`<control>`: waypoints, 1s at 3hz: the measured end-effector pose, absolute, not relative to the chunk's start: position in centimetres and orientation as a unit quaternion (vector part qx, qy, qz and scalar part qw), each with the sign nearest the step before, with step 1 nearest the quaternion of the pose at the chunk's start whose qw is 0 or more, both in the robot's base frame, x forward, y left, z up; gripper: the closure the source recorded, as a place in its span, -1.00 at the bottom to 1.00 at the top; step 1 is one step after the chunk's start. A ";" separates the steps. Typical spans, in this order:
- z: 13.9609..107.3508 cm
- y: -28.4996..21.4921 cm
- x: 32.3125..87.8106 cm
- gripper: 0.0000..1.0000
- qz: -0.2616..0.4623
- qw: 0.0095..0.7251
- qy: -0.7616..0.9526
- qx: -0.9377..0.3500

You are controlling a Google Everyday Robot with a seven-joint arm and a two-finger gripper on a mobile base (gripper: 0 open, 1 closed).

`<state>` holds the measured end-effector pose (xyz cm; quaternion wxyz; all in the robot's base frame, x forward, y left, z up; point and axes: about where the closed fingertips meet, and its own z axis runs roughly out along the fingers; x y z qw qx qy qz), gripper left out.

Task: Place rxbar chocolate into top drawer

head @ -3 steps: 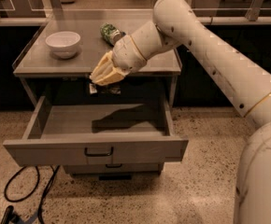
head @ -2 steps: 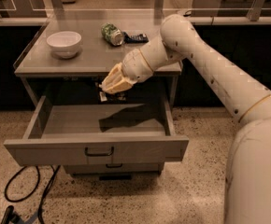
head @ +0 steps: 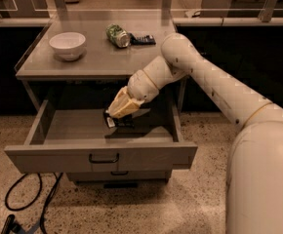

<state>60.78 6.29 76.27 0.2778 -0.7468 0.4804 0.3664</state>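
The top drawer (head: 68,128) is pulled open; it is wide, shallow and grey, with a black bar handle (head: 103,158) on its front. My gripper (head: 116,119) reaches down into the drawer, right of its middle. It is shut on the rxbar chocolate (head: 111,120), a small dark glossy bar that sticks out below the tan fingers, just above or at the drawer floor. I cannot tell whether the bar touches the floor.
On the grey tabletop (head: 92,57) above stand a white bowl (head: 67,45), a green can on its side (head: 117,35) and a dark blue wrapped bar (head: 142,39). A lower drawer (head: 114,173) sits shut beneath. Black cables (head: 29,204) lie on the floor at the left.
My gripper has moved down from the tabletop's front edge into the open drawer, carrying the dark bar with it.
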 end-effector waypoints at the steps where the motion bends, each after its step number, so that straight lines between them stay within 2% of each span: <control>1: 73.7 5.4 58.7 1.00 0.379 0.238 0.486 -0.751; 2: 73.6 5.5 58.6 0.62 0.380 0.236 0.486 -0.751; 3: 73.6 5.5 58.6 0.16 0.380 0.236 0.486 -0.751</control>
